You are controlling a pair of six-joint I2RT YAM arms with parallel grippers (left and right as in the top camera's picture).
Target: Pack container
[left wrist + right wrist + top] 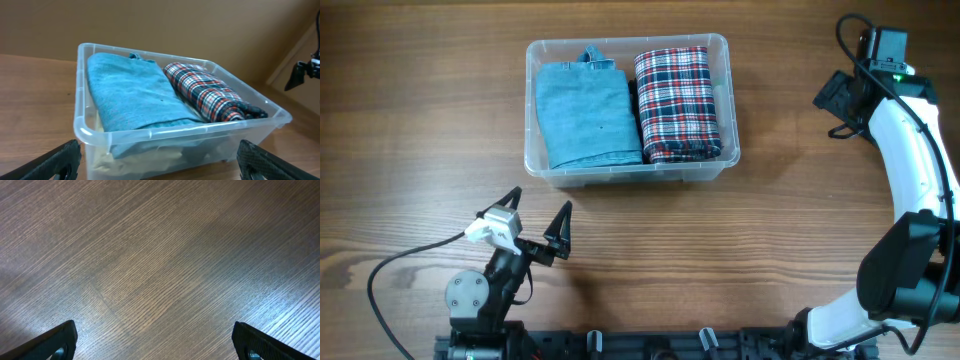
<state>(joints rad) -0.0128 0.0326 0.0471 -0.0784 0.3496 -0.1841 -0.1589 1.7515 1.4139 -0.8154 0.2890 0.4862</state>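
- The container (630,176) stands on the wooden surface (420,120) toward the far middle, one long side facing the arms. Bare wood shows along all four of its sides.
- Inside it, a folded blue garment (588,115) fills the left half and a folded red, white and navy plaid cloth (677,105) fills the right half. The two have a narrow gap between them along the middle.
- The left gripper (540,202) is near the container's front left corner and apart from it. Its jaws are spread wide and hold nothing.
- The right gripper (830,110) is well off to the container's right, over bare wood. Its wrist view shows the fingers far apart with only wood grain between them.
- Only the left wrist view shows the container from the side. Both folded pieces reach about rim height, and paler fabric shows through the clear front wall under the blue garment.
- Only the overhead view shows a black cable (390,270) looping on the surface to the left of the left arm's base.
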